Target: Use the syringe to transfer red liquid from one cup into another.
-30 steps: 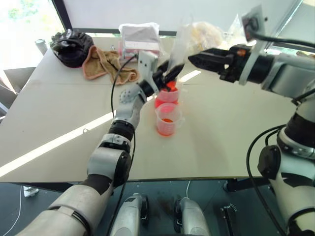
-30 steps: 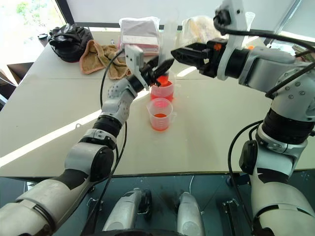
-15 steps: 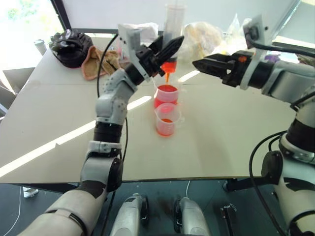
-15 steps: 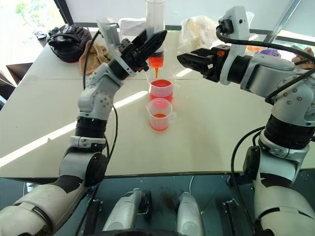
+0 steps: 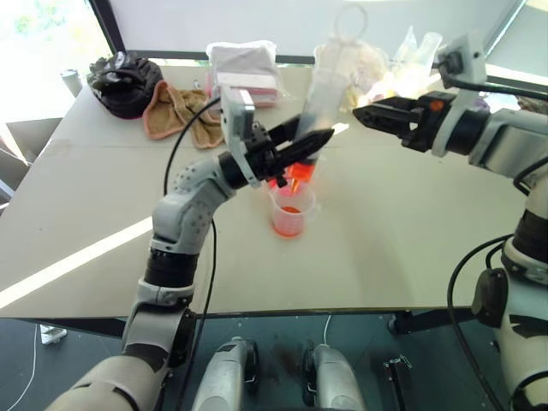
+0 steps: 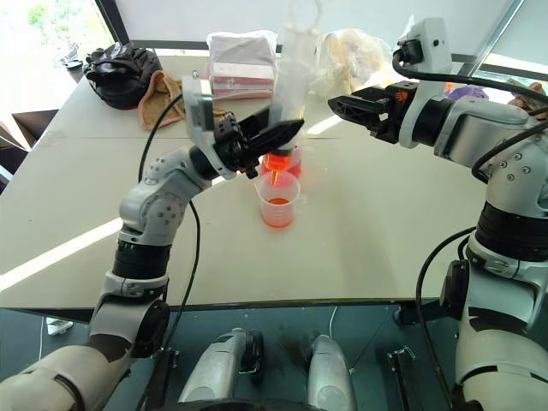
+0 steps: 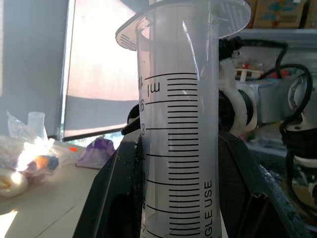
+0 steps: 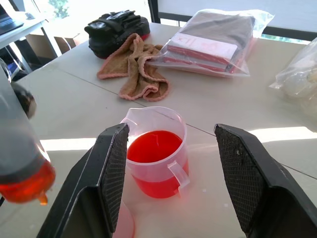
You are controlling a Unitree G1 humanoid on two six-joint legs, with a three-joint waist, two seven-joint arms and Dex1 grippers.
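- Left eye view: in the middle of the frame the left pincer (image 5: 310,141) is clenched around the syringe (image 5: 323,90), which stands almost upright with its orange tip low, over the small cup (image 5: 289,210). The big cup (image 5: 300,175) is just behind, partly hidden by the pincer. In the upper right the right pincer (image 5: 374,111) hangs released, apart from the syringe. I judge that the step in hand is to bring the loaded syringe above the small cup.
- Right eye view: the same scene; the tip is just above the rim of the small cup, and some red liquid (image 6: 275,211) lies at its bottom. The next move probably calls for pressing the ring plunger, so the right pincer must reach the top of the syringe while the left one keeps the tip over the cup.
- Left wrist view: it shows the printed scale on the barrel between the two black fingers (image 7: 111,198), which the head views do not give.
- Right wrist view: here the big cup on the tabletop (image 8: 79,99) is seen plainly, about half full of red liquid, and at the lower left the syringe tip with liquid inside and a drop hanging.
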